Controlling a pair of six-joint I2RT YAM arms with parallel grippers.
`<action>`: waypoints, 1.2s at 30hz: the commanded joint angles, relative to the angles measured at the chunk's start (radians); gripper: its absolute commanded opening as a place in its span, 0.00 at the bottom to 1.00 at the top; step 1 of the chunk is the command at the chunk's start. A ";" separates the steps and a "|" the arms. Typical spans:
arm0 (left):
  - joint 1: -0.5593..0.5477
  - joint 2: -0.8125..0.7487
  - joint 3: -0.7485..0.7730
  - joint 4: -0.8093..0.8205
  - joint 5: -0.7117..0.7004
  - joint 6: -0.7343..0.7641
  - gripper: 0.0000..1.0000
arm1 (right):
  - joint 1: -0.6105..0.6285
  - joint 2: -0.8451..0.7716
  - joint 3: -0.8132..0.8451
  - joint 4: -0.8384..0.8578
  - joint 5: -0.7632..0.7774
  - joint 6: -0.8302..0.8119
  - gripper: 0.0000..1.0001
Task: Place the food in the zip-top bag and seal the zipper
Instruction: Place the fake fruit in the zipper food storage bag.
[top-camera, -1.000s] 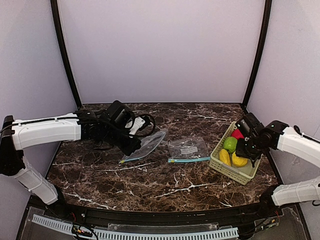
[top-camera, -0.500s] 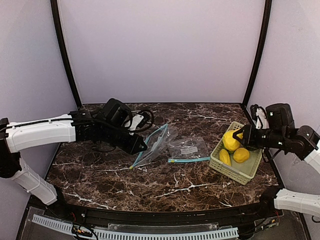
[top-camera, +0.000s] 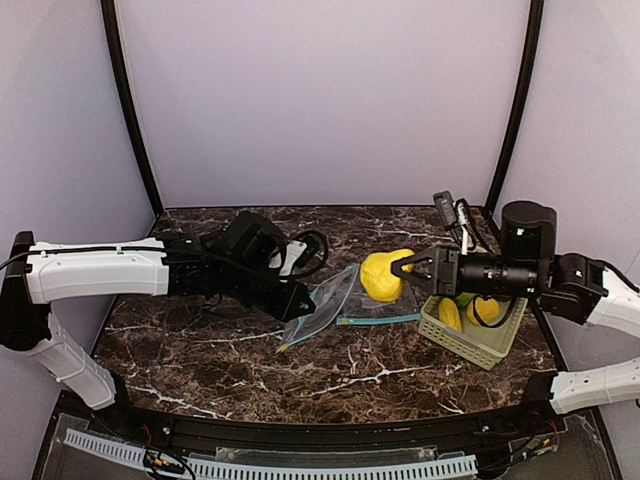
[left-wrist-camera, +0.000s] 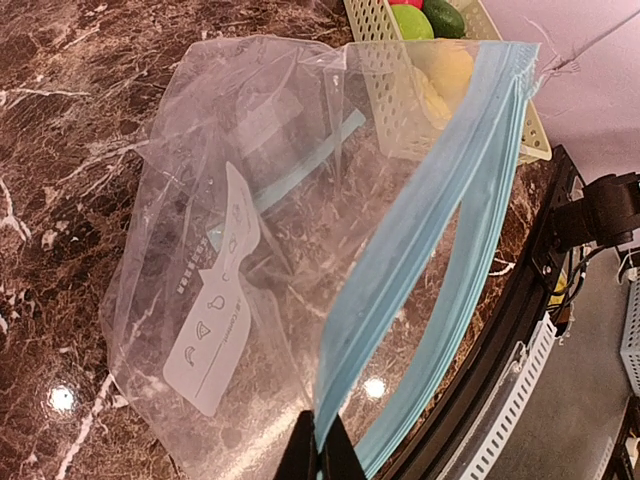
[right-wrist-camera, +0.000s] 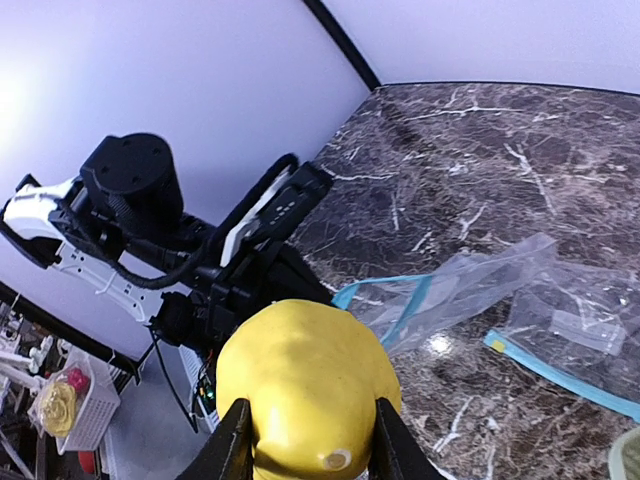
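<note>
We see the right pincer (top-camera: 403, 268) gripping a yellow toy fruit (top-camera: 378, 277) in the air. Just ahead of it, the left pincer (top-camera: 300, 303) is pinched tight on the blue zipper edge of a clear bag (top-camera: 325, 300), holding that edge above the marble surface (top-camera: 300, 370). Behind the right pincer, a basket (top-camera: 480, 345) holds more yellow pieces (top-camera: 450, 314).

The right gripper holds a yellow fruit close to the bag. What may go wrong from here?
1. The left gripper pinches the zip-top bag at one spot of its blue zipper edge, so the mouth looks narrow; the large yellow fruit may hit the rim.
2. The right gripper grips the glossy round fruit only at its sides; it may slip and roll away.
</note>
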 joint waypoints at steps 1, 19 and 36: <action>-0.001 -0.010 -0.021 0.033 0.005 -0.027 0.01 | 0.129 0.092 -0.011 0.279 0.052 -0.005 0.30; -0.002 -0.074 -0.067 0.085 0.019 -0.063 0.01 | 0.206 0.326 -0.070 0.539 0.225 0.019 0.28; 0.000 -0.104 -0.081 0.136 0.060 -0.098 0.01 | 0.206 0.413 -0.026 0.431 0.373 -0.041 0.27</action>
